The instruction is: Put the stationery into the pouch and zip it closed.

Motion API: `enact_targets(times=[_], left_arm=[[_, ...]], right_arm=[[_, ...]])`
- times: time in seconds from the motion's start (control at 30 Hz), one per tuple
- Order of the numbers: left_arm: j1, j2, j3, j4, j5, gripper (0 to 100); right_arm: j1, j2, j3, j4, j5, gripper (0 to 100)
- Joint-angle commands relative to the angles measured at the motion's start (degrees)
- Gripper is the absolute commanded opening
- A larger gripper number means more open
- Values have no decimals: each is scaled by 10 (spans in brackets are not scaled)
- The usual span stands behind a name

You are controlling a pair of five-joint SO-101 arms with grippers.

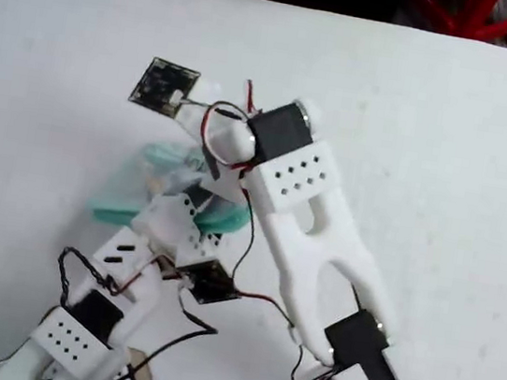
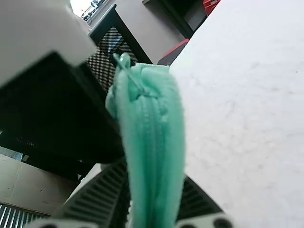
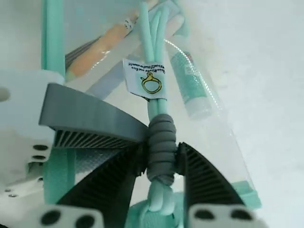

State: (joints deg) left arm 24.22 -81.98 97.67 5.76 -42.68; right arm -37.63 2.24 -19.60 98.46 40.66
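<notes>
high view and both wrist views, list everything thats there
clear plastic pouch with mint-green trim: one, clear and mint, on the table under both arms
orange wooden pencil: one, orange, inside the pouch
mint-green tube-shaped item: one, mint, inside the pouch, kind unclear
mint-green pull cord with grey knot: one, mint and grey, lying over the pouch
white paper tag: one, white, wrapped on the cord
white table: one, white, beneath everything
left pincer: one, dark grey, shut on the pouch's green zip edge
right pincer: one, dark grey, shut on the cord's grey knot
</notes>
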Motion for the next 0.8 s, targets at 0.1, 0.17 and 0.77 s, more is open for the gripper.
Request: enact_targets(times=[0.1,0.17,0.77], left_arm=[[0,-2,-4,-3,10,22],[0,-2,-4,-3,10,22],[-19,-3,-73,-22,136,22]], right_arm=[[2,-7,-2,5,25,18],[9,-15,-22,4,23,19],[189,-44,-160,-15,-153,19]])
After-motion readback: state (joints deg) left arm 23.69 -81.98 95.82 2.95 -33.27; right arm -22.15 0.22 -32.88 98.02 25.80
